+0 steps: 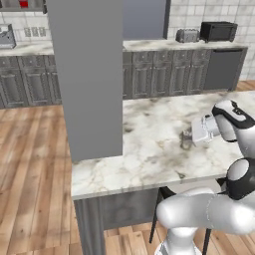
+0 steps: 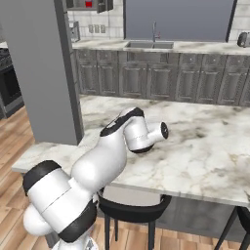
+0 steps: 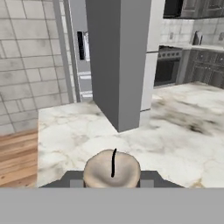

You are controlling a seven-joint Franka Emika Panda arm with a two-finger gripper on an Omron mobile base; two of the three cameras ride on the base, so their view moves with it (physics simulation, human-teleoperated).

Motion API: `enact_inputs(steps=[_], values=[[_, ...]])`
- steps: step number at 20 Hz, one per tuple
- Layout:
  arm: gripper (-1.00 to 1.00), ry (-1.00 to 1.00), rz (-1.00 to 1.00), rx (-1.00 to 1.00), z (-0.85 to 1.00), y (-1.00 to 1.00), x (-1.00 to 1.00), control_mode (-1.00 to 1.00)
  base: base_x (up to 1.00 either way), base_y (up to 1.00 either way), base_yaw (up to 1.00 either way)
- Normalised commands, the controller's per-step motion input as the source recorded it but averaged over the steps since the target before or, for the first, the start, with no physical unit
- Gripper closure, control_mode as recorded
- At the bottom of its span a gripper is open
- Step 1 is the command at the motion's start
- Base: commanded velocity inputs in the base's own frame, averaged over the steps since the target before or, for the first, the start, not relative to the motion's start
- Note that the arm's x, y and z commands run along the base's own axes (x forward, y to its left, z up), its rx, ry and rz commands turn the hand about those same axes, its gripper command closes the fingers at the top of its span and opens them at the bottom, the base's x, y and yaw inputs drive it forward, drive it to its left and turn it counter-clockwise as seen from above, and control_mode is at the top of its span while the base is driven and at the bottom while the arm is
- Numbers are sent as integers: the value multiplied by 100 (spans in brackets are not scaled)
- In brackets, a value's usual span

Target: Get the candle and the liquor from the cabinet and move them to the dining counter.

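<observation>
The candle (image 3: 112, 167), a stubby beige cylinder with a black wick, sits between my gripper's (image 3: 112, 182) two dark fingertips, and the gripper is shut on it. From the left base, the gripper (image 1: 186, 140) points left, low over the dining counter (image 1: 149, 154), with the candle (image 1: 187, 145) at its tip. Whether the candle touches the marble, I cannot tell. Far back, the cabinet (image 2: 103, 5) stands open up on the wall, and a red bit of the liquor (image 2: 88, 4) shows inside it. That red patch of the liquor (image 1: 23, 4) also shows at the top left.
A broad grey pillar (image 1: 89, 74) stands on the counter's left end, close ahead of the hand. A black stool (image 2: 133, 202) is tucked under the near edge. The far worktop holds a toaster (image 1: 188, 35), a black oven (image 1: 218, 31) and a sink (image 2: 149, 45).
</observation>
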Motion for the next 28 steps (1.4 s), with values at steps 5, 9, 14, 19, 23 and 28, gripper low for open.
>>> enact_inputs(steps=[5, 9, 14, 19, 23, 28], values=[[100, 0, 0, 0, -50, 5, 40, -100, 0, 0, 0], [100, 1, 0, 0, -53, 10, 49, -100, 0, 0, 0], [100, 0, 0, 0, -37, 3, 40, -100, 0, 0, 0], [100, 0, 0, 0, -36, 0, 46, -100, 0, 0, 0], [100, 0, 0, 0, -34, 0, 44, -100, 0, 0, 0], [100, 0, 1, 0, -24, 0, 38, -100, 0, 0, 0]])
